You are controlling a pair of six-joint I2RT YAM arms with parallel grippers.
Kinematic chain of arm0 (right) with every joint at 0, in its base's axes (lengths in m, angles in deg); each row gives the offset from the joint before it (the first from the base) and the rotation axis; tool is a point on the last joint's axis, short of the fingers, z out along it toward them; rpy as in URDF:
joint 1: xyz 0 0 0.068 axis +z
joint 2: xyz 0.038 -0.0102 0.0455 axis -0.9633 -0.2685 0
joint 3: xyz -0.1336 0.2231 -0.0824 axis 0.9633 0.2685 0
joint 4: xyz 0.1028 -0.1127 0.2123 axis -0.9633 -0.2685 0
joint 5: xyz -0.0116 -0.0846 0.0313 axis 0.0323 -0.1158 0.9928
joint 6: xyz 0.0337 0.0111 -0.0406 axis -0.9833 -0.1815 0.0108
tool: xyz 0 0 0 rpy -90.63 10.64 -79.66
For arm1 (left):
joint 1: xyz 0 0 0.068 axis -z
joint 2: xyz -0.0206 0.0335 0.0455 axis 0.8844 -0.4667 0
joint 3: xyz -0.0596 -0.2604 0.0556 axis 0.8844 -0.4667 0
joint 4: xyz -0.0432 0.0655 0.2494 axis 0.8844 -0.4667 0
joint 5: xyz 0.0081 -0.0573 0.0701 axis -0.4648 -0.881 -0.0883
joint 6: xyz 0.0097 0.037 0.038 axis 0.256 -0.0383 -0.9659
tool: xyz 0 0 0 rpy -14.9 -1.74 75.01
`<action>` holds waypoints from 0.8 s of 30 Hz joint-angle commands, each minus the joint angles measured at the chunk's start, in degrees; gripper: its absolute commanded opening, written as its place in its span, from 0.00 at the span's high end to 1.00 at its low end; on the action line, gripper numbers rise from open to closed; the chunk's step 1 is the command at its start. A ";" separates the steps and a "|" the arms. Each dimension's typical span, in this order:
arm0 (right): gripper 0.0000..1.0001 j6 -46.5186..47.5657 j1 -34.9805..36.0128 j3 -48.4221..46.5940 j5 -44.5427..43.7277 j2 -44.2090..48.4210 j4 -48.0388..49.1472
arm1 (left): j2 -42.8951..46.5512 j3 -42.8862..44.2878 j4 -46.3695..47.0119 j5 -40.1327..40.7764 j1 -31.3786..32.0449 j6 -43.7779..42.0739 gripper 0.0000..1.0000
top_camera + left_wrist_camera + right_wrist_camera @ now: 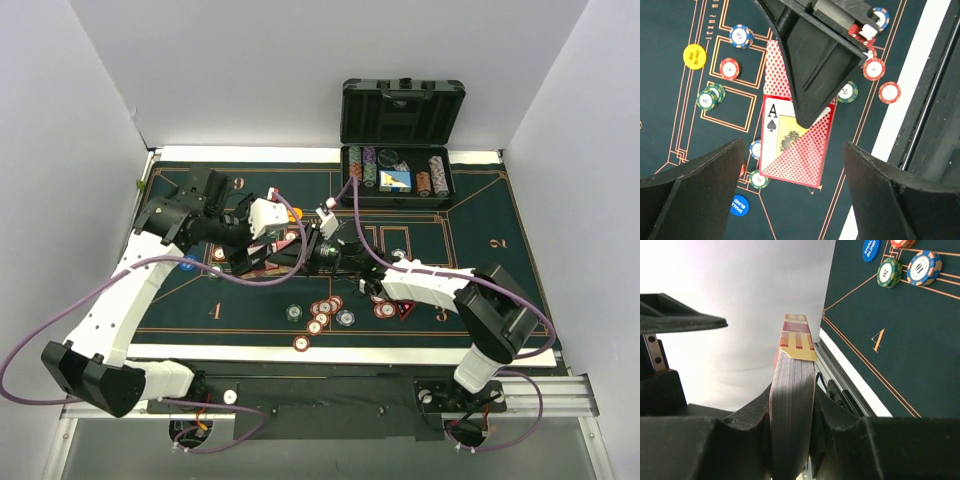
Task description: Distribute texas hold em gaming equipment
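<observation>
White walls (300, 60), green felt mat (890, 340) on desk. Right claw (792, 407) clamps card deck (792, 380), long axis toward desk's left edge. Left claw (792, 150) wide open, holding nothing.

Between the fingers of the right gripper (792, 410), the lower part of the playing cards (792, 375) is buried and then cut off by the bottom edge. From the left wrist, one of its fingers (815, 65) covers the cards' upper middle. Chips (758, 178) close to one finger of the left gripper (794, 145) lie half under the cards.
</observation>
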 commanded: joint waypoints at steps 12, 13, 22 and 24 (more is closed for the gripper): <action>1.00 1.18 -0.29 -0.23 2.23 10.12 3.58 | 4.60 -4.38 2.52 -20.63 -5.68 -6.37 0.07; 1.00 1.18 -0.20 -0.32 2.15 10.30 3.49 | 4.43 -4.29 2.26 -21.42 -5.86 -7.25 0.07; 1.00 -0.05 -0.20 -1.55 2.58 9.60 4.10 | 3.11 -5.25 2.79 -20.46 -5.25 -12.52 0.06; 1.00 -1.19 -0.02 -1.99 3.02 8.81 6.12 | 3.20 -6.31 2.87 -19.06 -4.63 -12.88 0.05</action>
